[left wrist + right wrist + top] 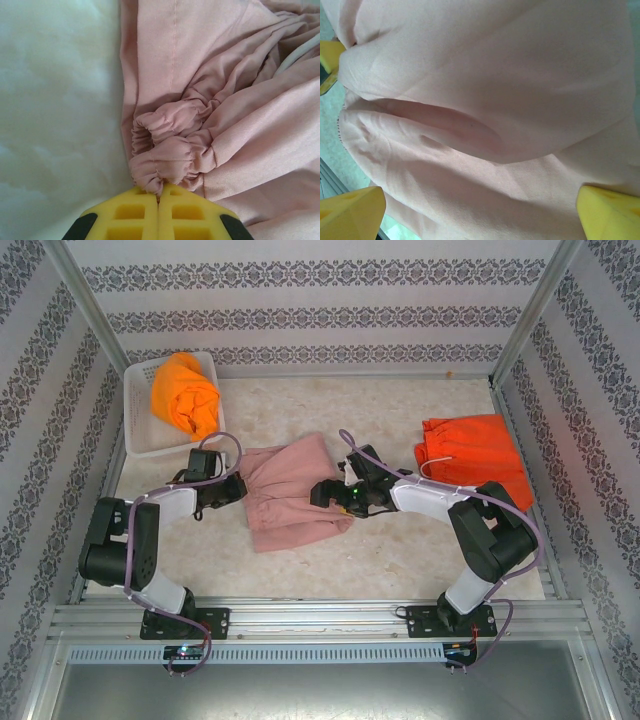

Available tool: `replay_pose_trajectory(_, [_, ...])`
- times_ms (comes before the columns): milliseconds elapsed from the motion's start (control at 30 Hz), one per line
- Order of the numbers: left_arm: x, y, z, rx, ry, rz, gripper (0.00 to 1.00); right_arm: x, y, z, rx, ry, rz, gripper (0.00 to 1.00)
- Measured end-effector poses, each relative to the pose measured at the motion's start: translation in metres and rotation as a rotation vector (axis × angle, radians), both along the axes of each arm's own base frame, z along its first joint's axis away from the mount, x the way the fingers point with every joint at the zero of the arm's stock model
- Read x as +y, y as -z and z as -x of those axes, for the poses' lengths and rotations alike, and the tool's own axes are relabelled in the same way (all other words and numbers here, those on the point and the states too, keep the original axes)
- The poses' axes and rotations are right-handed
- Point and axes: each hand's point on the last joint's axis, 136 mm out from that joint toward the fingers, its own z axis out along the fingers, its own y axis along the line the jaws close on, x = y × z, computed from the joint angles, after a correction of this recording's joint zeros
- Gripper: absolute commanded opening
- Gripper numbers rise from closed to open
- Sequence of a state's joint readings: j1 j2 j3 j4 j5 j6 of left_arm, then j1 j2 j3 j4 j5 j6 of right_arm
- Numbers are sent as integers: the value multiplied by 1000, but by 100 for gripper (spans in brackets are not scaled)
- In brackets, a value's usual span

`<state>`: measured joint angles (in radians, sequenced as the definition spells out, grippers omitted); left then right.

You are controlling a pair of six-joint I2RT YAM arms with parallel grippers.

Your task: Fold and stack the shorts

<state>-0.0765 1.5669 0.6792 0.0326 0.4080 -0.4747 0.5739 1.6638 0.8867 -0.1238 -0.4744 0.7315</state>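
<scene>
Found pink shorts (485,115) cropped top and bottom in right wrist view; waistband (170,155) end buried inside left gripper (158,191).

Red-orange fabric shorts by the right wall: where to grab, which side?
Probably pinch the bright red-orange fabric shorts at their left edge, near the white drawstring, coming from table centre: they lie flat, that edge faces open table, the wall crowds the other.
</scene>
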Motion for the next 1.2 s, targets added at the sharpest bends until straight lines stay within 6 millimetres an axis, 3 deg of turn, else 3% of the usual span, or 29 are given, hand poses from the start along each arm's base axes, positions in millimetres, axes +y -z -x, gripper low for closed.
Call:
replay_pose_trajectory(167, [-1, -11, -1, -22, 0, 28, 28, 1, 0, 2, 8, -7, -10, 98])
replay_pose_trajectory(300, [-3, -57, 0, -130, 6, 61, 48, 1, -8, 4, 8, -10, -19, 98])
replay_pose_trajectory(467, [-10, -136, 10, -320, 18, 129, 60, 10, -46, -10, -55, -14, -63, 98])
replay_pose_trajectory(600, [-21, -159, 20, -357, 34, 196, 63, 21, -87, -37, -126, -10, -122, 98])
replay_pose_trajectory(733, [-40, -146, 37, -301, 60, 276, 64, 42, -117, -75, -179, -19, -184, 98])
replay_pose_trajectory(833, [-55, -120, 53, -217, 77, 318, 64, 56, -118, -99, -180, -27, -204, 98])
replay_pose_trajectory(1067, [-89, -81, 74, -106, 142, 355, 64, 85, -79, -142, -103, -37, -220, 98])
replay_pose_trajectory(1200, [-87, -47, 84, -47, 127, 324, 64, 91, -48, -163, -42, -16, -225, 98])
